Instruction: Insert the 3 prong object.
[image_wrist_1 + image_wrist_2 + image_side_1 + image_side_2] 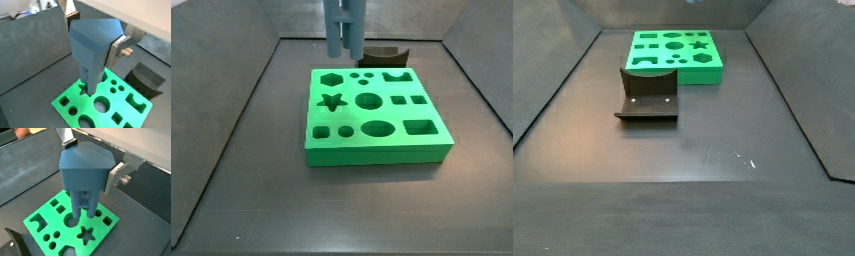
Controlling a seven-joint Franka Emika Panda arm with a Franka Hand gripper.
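The jaws are clenched on the blue 3 prong object [93, 47]: in both wrist views a silver finger [119, 174] presses flat against its side, and the gripper [93, 31] holds it upright with the prongs pointing down. The prong tips hang well above the green block [70, 225], over its near-center holes; they do not touch the surface.

In a side view the blue piece [342, 28] shows at the upper middle of the frame, hanging above the far edge of the green block [378, 125], the gripper itself being cut off by the frame's top.

The green block is one flat slab with shaped cutouts, all empty: a hexagon, three small round holes, a notched shape, a star, a large circle, two squares, an oval, a rectangle and others can be counted.

One dark fixture [648, 95] stands on the grey floor [714, 150], just beside the block in a side view [385, 51], at its far side.
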